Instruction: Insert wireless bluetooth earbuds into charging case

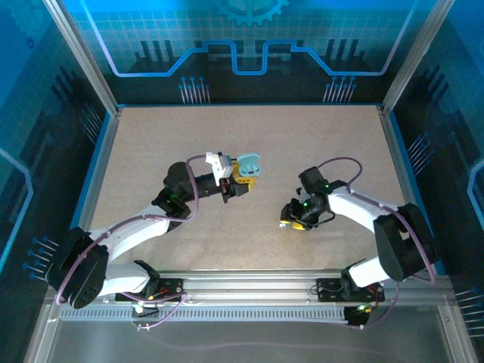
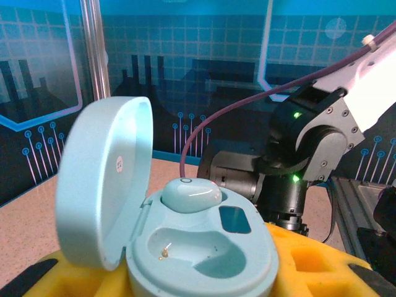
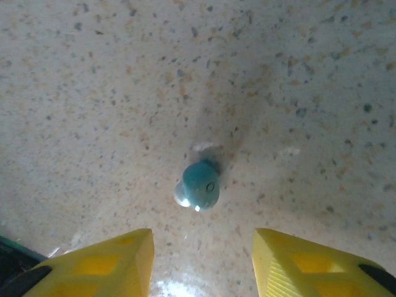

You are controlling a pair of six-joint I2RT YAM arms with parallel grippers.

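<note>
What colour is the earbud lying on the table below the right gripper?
Teal, a blue-green; the earbud shows best in the right wrist view.

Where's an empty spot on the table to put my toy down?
The far strip of the table behind the case is bare, and the far right corner too. It's crowded in the middle: the left hand holds the case, the right hand hovers over an earbud.

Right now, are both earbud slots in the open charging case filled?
No, in the charging case one light blue earbud is seated, but the other slot lies empty.
</note>
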